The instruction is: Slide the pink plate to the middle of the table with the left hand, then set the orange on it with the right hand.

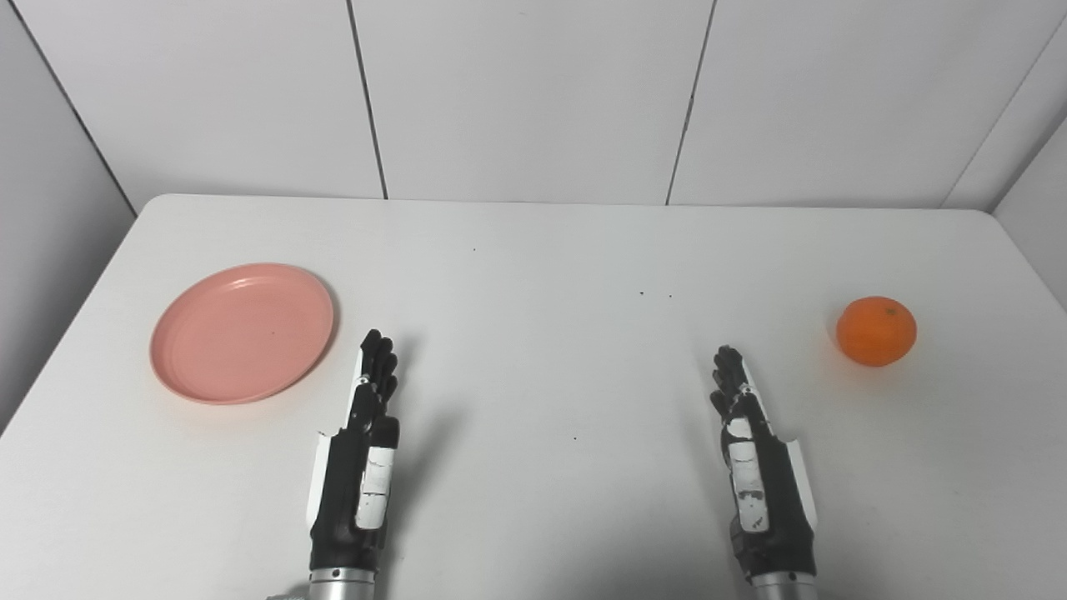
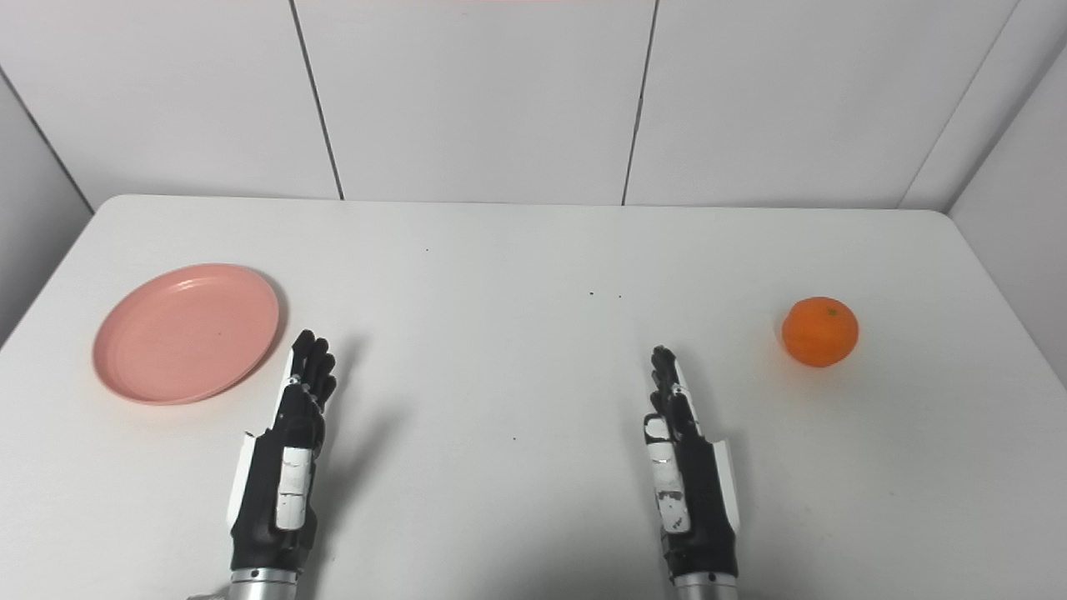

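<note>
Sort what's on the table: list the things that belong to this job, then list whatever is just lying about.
Job:
pink plate, empty, on the table's left side
orange, on the right side
left hand, open, touching nothing
right hand, open, touching nothing

Lying about:
nothing but a few dark specks on the white table

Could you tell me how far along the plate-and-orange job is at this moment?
Nothing looks done yet. The pink plate sits at the table's left side, not the middle, and the orange lies far right. The left hand and right hand hold nothing. Both the slide and the placing remain.
</note>
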`<action>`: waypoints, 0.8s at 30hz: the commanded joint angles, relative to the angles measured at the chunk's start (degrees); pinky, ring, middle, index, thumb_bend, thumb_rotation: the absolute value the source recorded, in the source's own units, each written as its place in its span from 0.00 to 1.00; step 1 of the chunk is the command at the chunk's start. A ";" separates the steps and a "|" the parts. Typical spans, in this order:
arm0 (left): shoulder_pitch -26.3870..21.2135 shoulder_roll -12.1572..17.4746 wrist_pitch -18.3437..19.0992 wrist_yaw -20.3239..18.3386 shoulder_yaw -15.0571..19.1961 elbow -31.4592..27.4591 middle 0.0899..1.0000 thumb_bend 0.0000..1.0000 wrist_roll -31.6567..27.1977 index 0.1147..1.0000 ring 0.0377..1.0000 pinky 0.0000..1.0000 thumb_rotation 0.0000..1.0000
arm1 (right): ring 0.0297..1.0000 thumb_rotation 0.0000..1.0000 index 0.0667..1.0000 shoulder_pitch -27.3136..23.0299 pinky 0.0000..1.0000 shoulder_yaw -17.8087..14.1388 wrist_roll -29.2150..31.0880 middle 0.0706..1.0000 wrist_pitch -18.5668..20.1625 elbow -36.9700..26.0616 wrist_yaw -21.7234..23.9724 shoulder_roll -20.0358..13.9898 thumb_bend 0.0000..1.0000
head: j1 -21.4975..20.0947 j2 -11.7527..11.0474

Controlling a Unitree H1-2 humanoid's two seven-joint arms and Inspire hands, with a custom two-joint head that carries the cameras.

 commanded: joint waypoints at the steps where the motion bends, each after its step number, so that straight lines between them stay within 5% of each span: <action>1: 10.83 2.67 -0.08 0.02 0.19 2.50 0.99 0.78 -0.29 1.00 0.99 1.00 1.00 | 0.96 1.00 0.94 4.89 0.98 0.29 1.65 0.95 1.37 0.61 0.60 -0.74 0.83 | 0.00 0.07; 10: 10.27 3.26 0.82 -0.32 0.68 2.67 0.99 0.76 -0.91 1.00 0.99 1.00 1.00 | 0.94 1.00 0.93 2.84 0.97 -0.41 1.99 0.94 1.41 -0.43 0.77 -2.02 0.86 | 0.16 -0.43; 24: 10.28 4.81 10.95 -3.44 1.37 -1.90 1.00 0.79 -4.38 1.00 1.00 1.00 1.00 | 0.94 1.00 0.91 2.64 0.98 0.62 -0.35 0.93 -1.59 -1.74 1.47 -2.58 0.84 | 0.73 0.19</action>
